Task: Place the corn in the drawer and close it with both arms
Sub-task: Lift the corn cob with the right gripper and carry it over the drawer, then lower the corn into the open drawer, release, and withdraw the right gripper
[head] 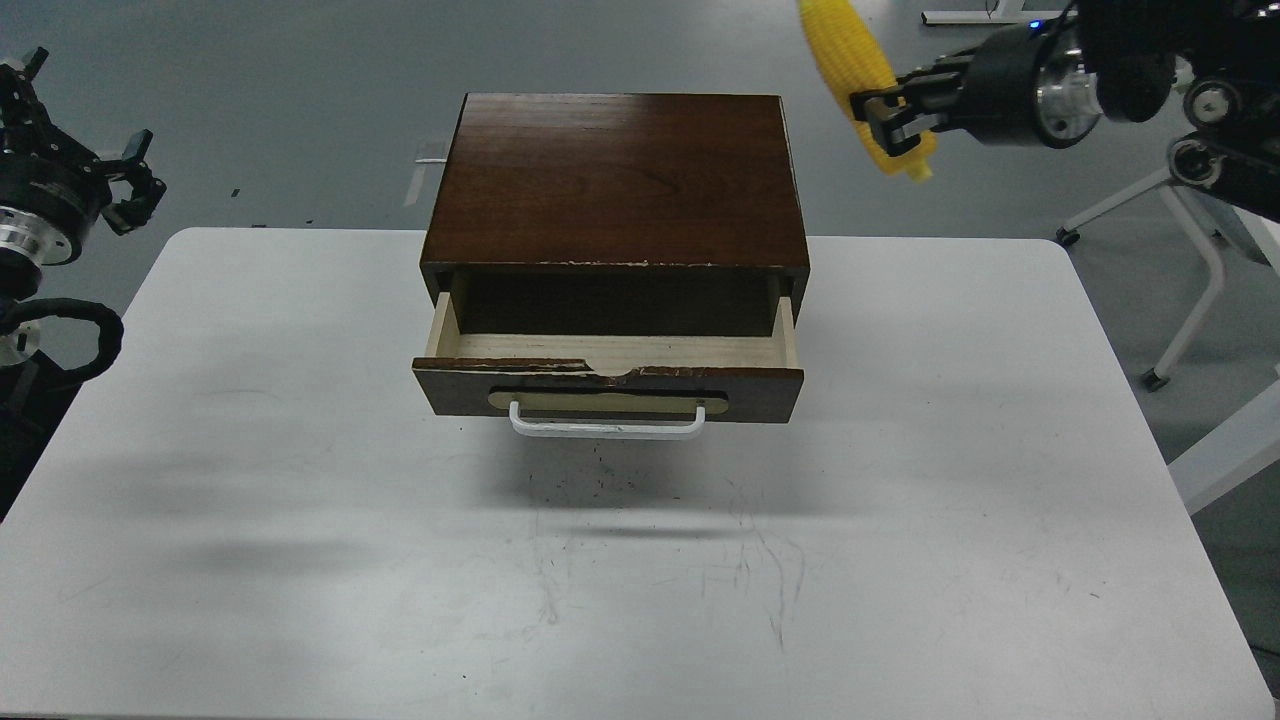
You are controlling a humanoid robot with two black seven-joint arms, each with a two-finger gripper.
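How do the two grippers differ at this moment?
The right gripper is shut on the corn, held up right of the box; the left gripper holds nothing. The right one is above the table's far edge, the left beyond its left corner. Both are black and off the table.

Both arms are black. The right arm (1040, 85) ends in a thick round housing with a bright silver ring and a small blue light behind it — black claw fingers (885, 105) in front. The left arm (40, 200) shows a silver ring too, with a ribbed black cable (75, 325) looping just below it.
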